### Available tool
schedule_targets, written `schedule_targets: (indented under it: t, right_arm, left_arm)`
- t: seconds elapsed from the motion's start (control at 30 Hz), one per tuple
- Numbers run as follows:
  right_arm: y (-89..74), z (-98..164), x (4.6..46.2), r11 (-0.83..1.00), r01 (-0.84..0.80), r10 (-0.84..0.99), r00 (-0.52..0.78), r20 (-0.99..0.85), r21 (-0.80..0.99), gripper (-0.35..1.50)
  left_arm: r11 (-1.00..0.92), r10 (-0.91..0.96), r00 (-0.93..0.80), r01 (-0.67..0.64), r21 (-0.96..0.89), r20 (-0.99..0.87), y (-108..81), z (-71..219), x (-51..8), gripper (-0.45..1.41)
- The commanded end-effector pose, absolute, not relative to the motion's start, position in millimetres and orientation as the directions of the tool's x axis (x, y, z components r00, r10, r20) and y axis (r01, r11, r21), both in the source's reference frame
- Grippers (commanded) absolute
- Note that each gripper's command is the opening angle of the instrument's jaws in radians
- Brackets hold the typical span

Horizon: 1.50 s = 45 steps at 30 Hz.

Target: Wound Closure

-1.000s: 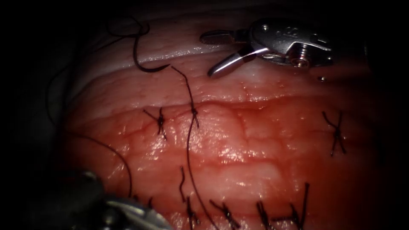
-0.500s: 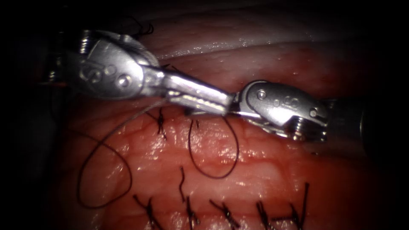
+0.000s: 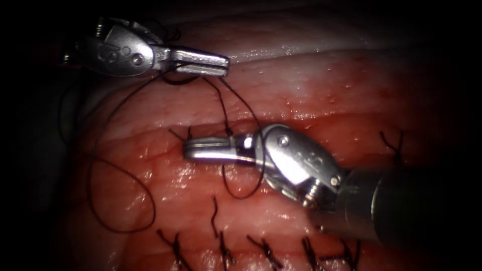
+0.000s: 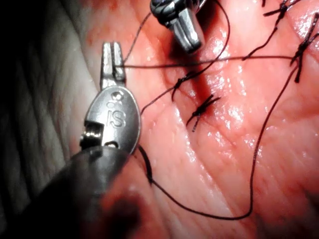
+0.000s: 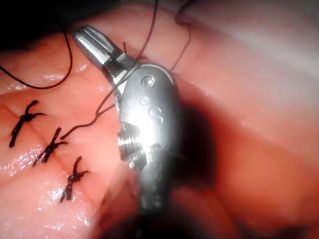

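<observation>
Both tools gleam as polished metal: the left tool [image 3: 201, 60] bright and smooth, with fine ridges along its jaws, and the right tool [image 3: 208, 149] just as shiny, running back into a matt dark shaft [image 3: 401, 211]. The tissue [image 3: 311, 95] looks wet and glossy, its surface bumpy, slick with red fluid [image 3: 201, 185]. The thread [image 3: 123, 200] is thin, dark and matt.

my left tool [image 3: 221, 63] sits up at the tissue's [image 3: 351, 90] far edge, jaws closed on the thread [image 3: 241, 103]. my right tool [image 3: 188, 149] lies across the cut, jaws closed, the thread looping round it, beside the stitches [image 3: 190, 138].
</observation>
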<state>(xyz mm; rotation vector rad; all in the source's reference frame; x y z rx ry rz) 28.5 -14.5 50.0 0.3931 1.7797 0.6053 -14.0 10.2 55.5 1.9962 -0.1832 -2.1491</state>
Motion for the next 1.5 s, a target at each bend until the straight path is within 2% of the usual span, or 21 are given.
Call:
schedule_targets:
  t: [0.03,0.13,0.27,0.37,0.43,0.47,0.63,0.73,0.8,0.83,0.87,0.9,0.93,0.97,1.03,1.17,1.3,1.43,1.5]
  right_arm:
    - [-14.9,50,29.5,0.811,-0.039,0.55,-0.292,-0.783,0.584,-0.35]
    - [-14.9,50,29.2,0.791,-0.036,0.565,-0.341,-0.751,0.611,-0.35]
    - [-14.3,50,28.7,0.746,-0.143,0.576,-0.351,-0.738,0.651,-0.35]
    - [-13.4,50,28.3,0.684,-0.298,0.577,-0.337,-0.744,0.666,-0.35]
    - [-13.3,50,28.2,0.663,-0.319,0.584,-0.345,-0.735,0.677,-0.35]
    - [-13.0,50,27.9,0.608,-0.421,0.583,-0.339,-0.739,0.673,-0.35]
    - [-12.5,50,28.2,0.511,-0.615,0.61,-0.232,-0.758,0.6,-0.35]
    - [-12.2,50,28.9,0.506,-0.663,0.633,-0.15,-0.759,0.553,-0.35]
    - [-12.1,50,29.5,0.503,-0.687,0.653,-0.095,-0.751,0.525,-0.23]
    - [-12.2,51,30.2,0.501,-0.708,0.687,-0.026,-0.727,0.498,-0.1]
    - [-12.2,51,30.9,0.497,-0.726,0.714,0.03,-0.699,0.476,0.12]
    - [-12.2,51,31.2,0.501,-0.731,0.721,0.057,-0.69,0.463,0.21]
    - [-12.2,52,31.8,0.494,-0.745,0.735,0.083,-0.673,0.448,0.61]
    - [-12.2,52,31.9,0.496,-0.749,0.739,0.099,-0.666,0.439,0.71]
    - [-11.9,53,32.0,0.49,-0.76,0.742,0.106,-0.662,0.427,0.76]
    - [-11.6,53,31.8,0.459,-0.793,0.745,0.097,-0.66,0.402,0.76]
    - [-11.2,53,31.8,0.442,-0.826,0.751,0.128,-0.648,0.349,0.46]
    - [-11.0,54,32.1,0.455,-0.826,0.766,0.174,-0.618,0.332,0.36]
    - [-10.4,54,32.2,0.449,-0.836,0.769,0.181,-0.613,0.315,0.41]
  left_arm:
    - [-0.971,-0.232,-0.064,0.066,0.228,-0.971,10.6,56,-14.6,-0.45]
    - [-0.977,-0.208,-0.082,0.063,0.203,-0.975,9.3,58,-13.7,-0.45]
    - [-0.98,-0.192,-0.095,0.064,0.186,-0.977,7.2,60,-13.2,-0.45]
    - [-0.983,-0.177,-0.087,0.07,0.172,-0.98,5.4,60,-13.1,-0.45]
    - [-0.983,-0.176,-0.083,0.072,0.17,-0.981,4.8,60,-13.2,-0.45]
    - [-0.982,-0.178,-0.08,0.074,0.172,-0.981,3.5,60,-13.5,-0.45]
    - [-0.983,-0.174,-0.068,0.079,0.168,-0.982,2.2,59,-14.0,-0.45]
    - [-0.982,-0.175,-0.061,0.081,0.17,-0.983,1.4,58,-14.5,-0.45]
    - [-0.983,-0.171,-0.055,0.082,0.166,-0.984,1.0,58,-15.0,-0.45]
    - [-0.983,-0.167,-0.042,0.087,0.163,-0.985,0.5,58,-15.5,-0.45]
    - [-0.982,-0.169,-0.036,0.088,0.165,-0.985,0.0,57,-16.0,-0.45]
    - [-0.982,-0.169,-0.036,0.087,0.166,-0.985,-0.1,57,-16.2,-0.45]
    - [-0.982,-0.169,-0.036,0.087,0.166,-0.985,-0.2,57,-16.3,-0.45]
    - [-0.982,-0.169,-0.036,0.087,0.165,-0.985,-0.2,57,-16.3,-0.45]
    - [-0.982,-0.169,-0.035,0.088,0.165,-0.985,-0.1,57,-16.2,-0.45]
    - [-0.982,-0.169,-0.031,0.091,0.165,-0.985,-0.1,57,-15.8,-0.45]
    - [-0.982,-0.168,-0.036,0.092,0.165,-0.985,0.3,58,-15.2,-0.45]
    - [-0.982,-0.168,-0.036,0.092,0.165,-0.985,0.2,57,-15.1,-0.45]
    - [-0.982,-0.169,-0.035,0.092,0.165,-0.985,0.2,57,-15.1,-0.45]
